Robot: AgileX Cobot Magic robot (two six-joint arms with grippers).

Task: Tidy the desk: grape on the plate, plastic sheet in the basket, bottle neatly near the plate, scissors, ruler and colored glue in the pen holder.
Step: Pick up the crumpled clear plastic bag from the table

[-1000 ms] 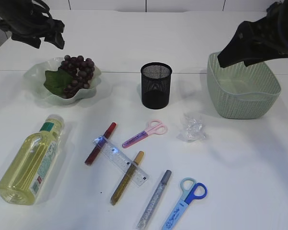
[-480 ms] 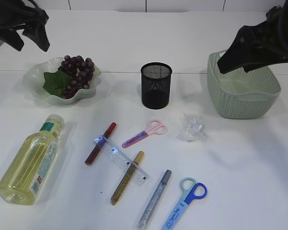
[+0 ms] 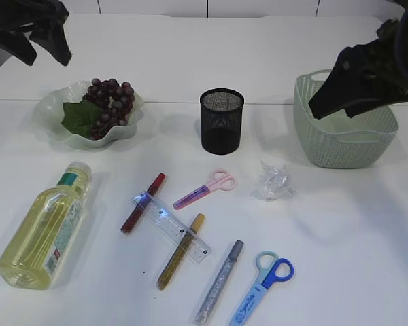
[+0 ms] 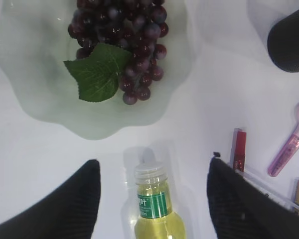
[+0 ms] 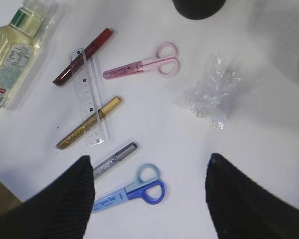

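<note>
Dark grapes (image 3: 110, 98) with a green leaf lie on the pale green plate (image 3: 54, 122). A bottle (image 3: 44, 227) of yellow liquid lies on its side at the front left. Pink scissors (image 3: 205, 190), blue scissors (image 3: 262, 288), a clear ruler (image 3: 170, 225) and red (image 3: 143, 202), gold (image 3: 180, 251) and silver (image 3: 219, 282) glue pens lie in the middle. The crumpled plastic sheet (image 3: 272, 182) sits right of them. My left gripper (image 4: 153, 164) hovers open high above the bottle cap (image 4: 150, 174). My right gripper (image 5: 150, 159) hangs open high over the right side of the table. Neither gripper holds anything.
A black mesh pen holder (image 3: 222, 121) stands at the centre back. The green woven basket (image 3: 343, 136) stands at the back right, partly behind my right arm. The ruler lies across the red and gold glue pens.
My left arm has pulled back to the left, away from the plate. My right arm has drifted only slightly over the basket. No object on the table has moved.
</note>
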